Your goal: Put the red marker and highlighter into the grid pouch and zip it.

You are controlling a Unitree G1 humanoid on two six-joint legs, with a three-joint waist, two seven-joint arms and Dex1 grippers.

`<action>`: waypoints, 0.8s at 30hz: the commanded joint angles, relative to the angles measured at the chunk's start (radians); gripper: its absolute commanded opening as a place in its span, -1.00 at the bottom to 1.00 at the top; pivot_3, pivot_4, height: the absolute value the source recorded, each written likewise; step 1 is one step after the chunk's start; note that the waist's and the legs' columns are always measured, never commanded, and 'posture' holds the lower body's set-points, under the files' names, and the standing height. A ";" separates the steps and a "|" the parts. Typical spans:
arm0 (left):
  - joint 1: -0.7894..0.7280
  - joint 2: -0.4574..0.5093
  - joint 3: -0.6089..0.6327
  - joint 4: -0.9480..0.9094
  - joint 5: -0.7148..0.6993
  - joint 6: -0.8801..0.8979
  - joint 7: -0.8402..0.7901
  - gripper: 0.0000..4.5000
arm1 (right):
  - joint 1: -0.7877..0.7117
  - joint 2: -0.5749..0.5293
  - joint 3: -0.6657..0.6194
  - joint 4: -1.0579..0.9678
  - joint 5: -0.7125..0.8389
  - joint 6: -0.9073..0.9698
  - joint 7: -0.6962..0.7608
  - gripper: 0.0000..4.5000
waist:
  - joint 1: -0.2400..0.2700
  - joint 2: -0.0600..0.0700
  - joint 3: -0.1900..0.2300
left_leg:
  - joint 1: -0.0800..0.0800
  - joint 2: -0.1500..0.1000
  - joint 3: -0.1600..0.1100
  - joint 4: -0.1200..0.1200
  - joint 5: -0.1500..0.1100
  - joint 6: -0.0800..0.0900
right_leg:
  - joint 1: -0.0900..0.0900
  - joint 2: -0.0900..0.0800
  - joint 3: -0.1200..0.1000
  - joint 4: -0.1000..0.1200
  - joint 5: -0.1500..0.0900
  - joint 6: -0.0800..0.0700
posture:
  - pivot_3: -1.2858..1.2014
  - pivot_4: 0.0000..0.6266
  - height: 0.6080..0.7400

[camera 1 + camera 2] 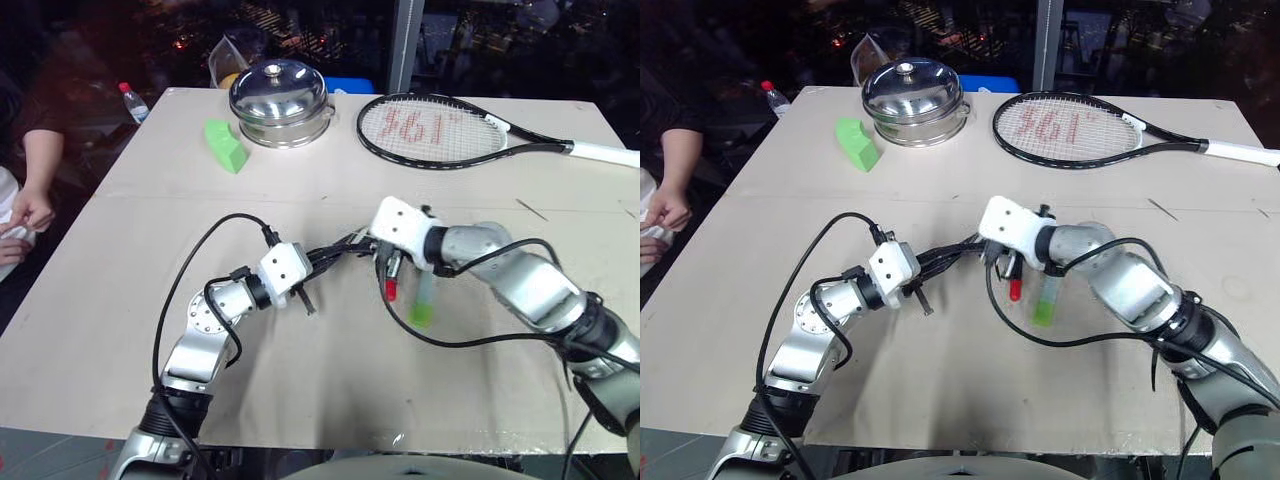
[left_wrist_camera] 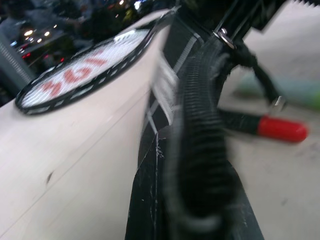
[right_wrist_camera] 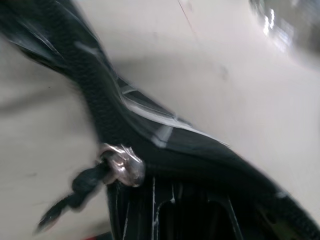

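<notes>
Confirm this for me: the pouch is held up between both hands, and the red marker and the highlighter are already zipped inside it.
Not right. The pouch is held between the left hand and the right hand, but the red marker and the highlighter lie outside it on the table, as the left eye view shows.

1. One grid pouch (image 1: 335,251) is counted, held between two robot hands, the left hand (image 1: 312,257) and the right hand (image 1: 378,248).
2. One red marker (image 1: 391,283) and one highlighter (image 1: 423,302) are seen.
3. One tennis racket (image 1: 440,130) is counted.
4. One steel pot (image 1: 279,102) with a lid is counted.
5. One green block (image 1: 226,146) and one plastic bottle (image 1: 134,102) are seen.
6. One person's hand (image 1: 32,208) is seen at the worktop (image 1: 150,290) edge.
</notes>
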 commanded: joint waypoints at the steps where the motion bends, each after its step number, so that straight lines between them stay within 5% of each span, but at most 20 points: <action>1: -0.036 0.008 0.007 0.031 0.029 -0.019 0.024 -1.00 | -0.050 -0.017 0.061 0.051 -0.173 -0.261 0.077 -0.96 | 0.001 0.000 0.000 | 0.000 0.000 0.000 0.001 0.000 0.000 | 0.000 0.000 0.000 0.000 0.000 0.000 | 0.03 -0.52 1.00; 5: -0.050 0.015 0.009 0.048 0.034 -0.012 0.030 -1.00 | -0.050 -0.004 0.071 0.124 -0.280 -0.411 0.119 -0.56 | -0.001 -0.001 0.001 | 0.000 0.000 0.003 0.001 0.000 -0.001 | 0.000 -0.001 -0.002 0.000 0.000 0.000 | 0.03 -0.52 1.00; 12: -0.040 0.027 0.025 0.013 0.004 0.022 0.018 -1.00 | -0.021 0.038 0.029 0.198 -0.410 -0.500 0.114 0.95 | -0.003 -0.001 0.001 | 0.001 0.001 0.003 0.001 0.003 -0.004 | 0.000 0.000 -0.004 0.001 0.000 0.000 | 0.03 -0.52 1.00; 18: -0.010 0.055 0.056 -0.044 -0.046 0.081 -0.003 -1.00 | -0.008 0.060 -0.023 0.260 -0.468 -0.569 0.086 0.98 | -0.002 -0.001 0.001 | 0.001 0.001 0.003 0.001 0.003 -0.005 | 0.000 -0.001 -0.003 0.002 0.000 0.000 | 0.03 -0.52 1.00; 21: 0.005 0.087 0.105 -0.047 -0.078 0.101 -0.008 -1.00 | 0.065 0.101 -0.192 0.149 -0.271 -0.328 0.170 0.98 | 0.000 -0.001 0.001 | 0.000 0.001 0.003 0.001 0.003 -0.005 | 0.000 -0.001 -0.003 0.001 0.000 0.000 | 0.03 -0.52 1.00; 24: 0.014 0.125 0.147 -0.013 -0.082 0.094 -0.016 -1.00 | 0.105 0.158 -0.387 -0.032 -0.067 0.132 0.223 0.98 | 0.000 -0.001 0.001 | 0.000 0.001 0.002 0.001 0.003 -0.005 | 0.000 -0.001 -0.003 0.002 0.001 0.000 | 0.03 -0.52 1.00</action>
